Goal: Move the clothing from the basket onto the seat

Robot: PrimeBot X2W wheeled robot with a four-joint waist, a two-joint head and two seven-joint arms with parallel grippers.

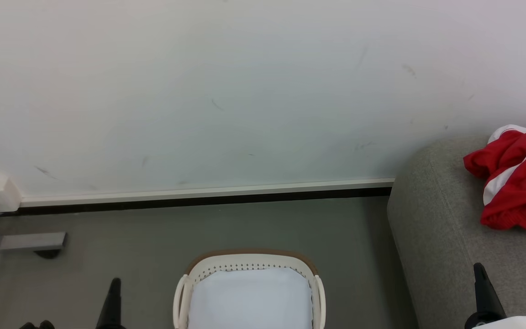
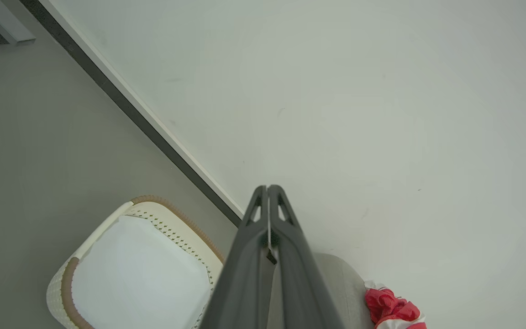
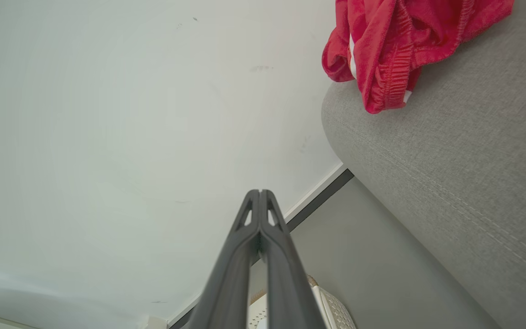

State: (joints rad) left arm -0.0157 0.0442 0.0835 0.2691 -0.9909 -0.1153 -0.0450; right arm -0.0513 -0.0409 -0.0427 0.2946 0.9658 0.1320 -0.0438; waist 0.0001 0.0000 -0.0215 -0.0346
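Big light grey fabric sofa (image 1: 436, 237) at right, bright red white-striped clothing (image 1: 518, 187) bunched on top of it by the white wall (image 1: 244, 91); the right wrist view adds a gathered elastic hem. Oval cream-white plastic basket (image 1: 251, 257) sits on the grey floor (image 1: 153, 237), its pale bottom fullest in the left wrist view. Both left gripper (image 2: 267, 188) and right gripper (image 3: 260, 192) pinched together, holding nothing.

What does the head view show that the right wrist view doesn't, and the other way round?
Head view: the left gripper and a plain look into the bare basket. Right wrist view: the right gripper shut, close up, and the stitched seam of the sofa. Both: red clothing lying on the sofa, the basket's rim, the wall.
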